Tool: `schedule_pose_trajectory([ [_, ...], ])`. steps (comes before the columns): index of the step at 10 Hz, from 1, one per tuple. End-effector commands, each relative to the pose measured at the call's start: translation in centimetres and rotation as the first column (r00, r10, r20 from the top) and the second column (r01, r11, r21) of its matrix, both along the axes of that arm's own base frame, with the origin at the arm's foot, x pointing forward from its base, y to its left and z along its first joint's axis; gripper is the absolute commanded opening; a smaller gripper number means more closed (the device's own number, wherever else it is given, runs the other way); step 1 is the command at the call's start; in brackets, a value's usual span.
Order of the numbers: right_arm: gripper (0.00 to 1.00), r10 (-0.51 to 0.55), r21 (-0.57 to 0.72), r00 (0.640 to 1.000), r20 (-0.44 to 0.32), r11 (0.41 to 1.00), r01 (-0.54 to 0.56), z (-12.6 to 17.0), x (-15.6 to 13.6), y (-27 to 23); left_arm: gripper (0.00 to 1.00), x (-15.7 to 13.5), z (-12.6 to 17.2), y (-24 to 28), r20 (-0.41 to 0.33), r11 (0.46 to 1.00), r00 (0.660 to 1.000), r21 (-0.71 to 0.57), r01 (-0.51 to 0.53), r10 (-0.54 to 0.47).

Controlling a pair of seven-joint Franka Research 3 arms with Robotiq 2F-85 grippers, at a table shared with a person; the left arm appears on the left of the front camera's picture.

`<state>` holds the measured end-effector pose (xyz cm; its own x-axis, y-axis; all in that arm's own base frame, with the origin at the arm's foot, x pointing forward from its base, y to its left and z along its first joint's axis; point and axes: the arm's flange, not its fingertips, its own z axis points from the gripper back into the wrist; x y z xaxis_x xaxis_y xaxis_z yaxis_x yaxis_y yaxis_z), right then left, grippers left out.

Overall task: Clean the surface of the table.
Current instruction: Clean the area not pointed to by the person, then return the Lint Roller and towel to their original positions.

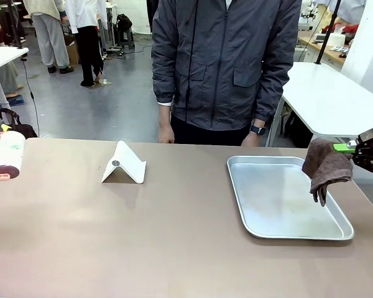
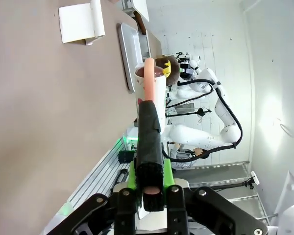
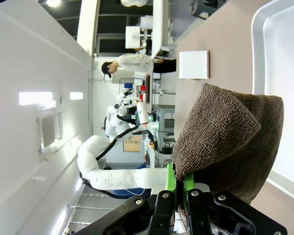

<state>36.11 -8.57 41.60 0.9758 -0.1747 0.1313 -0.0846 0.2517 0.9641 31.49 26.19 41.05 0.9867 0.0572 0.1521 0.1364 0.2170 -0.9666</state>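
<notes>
Across the whole front spreads the tabletop [image 1: 174, 236], with a tray [image 1: 280, 198] on its right end. Over the tray rim the right jaws pinch a hanging cloth [image 1: 326, 167]; wiping might snag and shove the tray. The left jaws clamp a roller [image 1: 8, 155]; its sweep could topple the stand [image 1: 124, 164].

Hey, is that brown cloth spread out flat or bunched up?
Bunched up: the brown cloth hangs in folds from the right gripper, over the right side of the tray.
</notes>
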Motion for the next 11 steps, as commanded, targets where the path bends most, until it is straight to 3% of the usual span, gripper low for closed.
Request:
schedule_pose_trajectory([
  [1,0.07,-0.004,0.005,1.0,0.015,1.0,0.004,0.26,0.07,-0.08,0.22,0.58,0.34,-0.05,-0.008,1.0,1.0,0.0,0.0,0.0],
  [11,0.07,-0.004,0.005,1.0,0.015,1.0,0.004,0.26,0.07,-0.08,0.22,0.58,0.34,-0.05,-0.008,1.0,1.0,0.0,0.0,0.0],
])
